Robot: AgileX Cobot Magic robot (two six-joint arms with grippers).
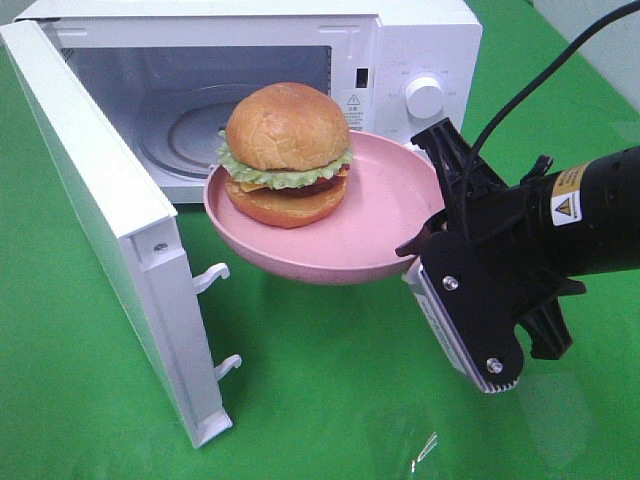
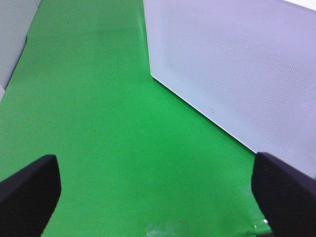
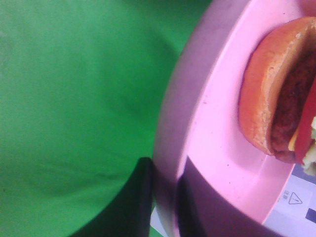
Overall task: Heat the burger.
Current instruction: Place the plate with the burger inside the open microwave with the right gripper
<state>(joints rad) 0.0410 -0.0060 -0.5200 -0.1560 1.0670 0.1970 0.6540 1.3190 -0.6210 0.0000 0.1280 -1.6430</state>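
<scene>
The burger with a golden bun, green lettuce and red and yellow layers sits on a round pink plate. My right gripper is shut on the plate's right rim and holds it in the air in front of the open microwave. In the right wrist view the fingers clamp the plate rim, with the burger beyond. My left gripper is open and empty over the green cloth, beside the microwave door. It is out of the exterior high view.
The microwave door stands swung open at the left, its latch hooks sticking out. Inside is a glass turntable. The control panel with a white knob is at the right. Green cloth covers the table.
</scene>
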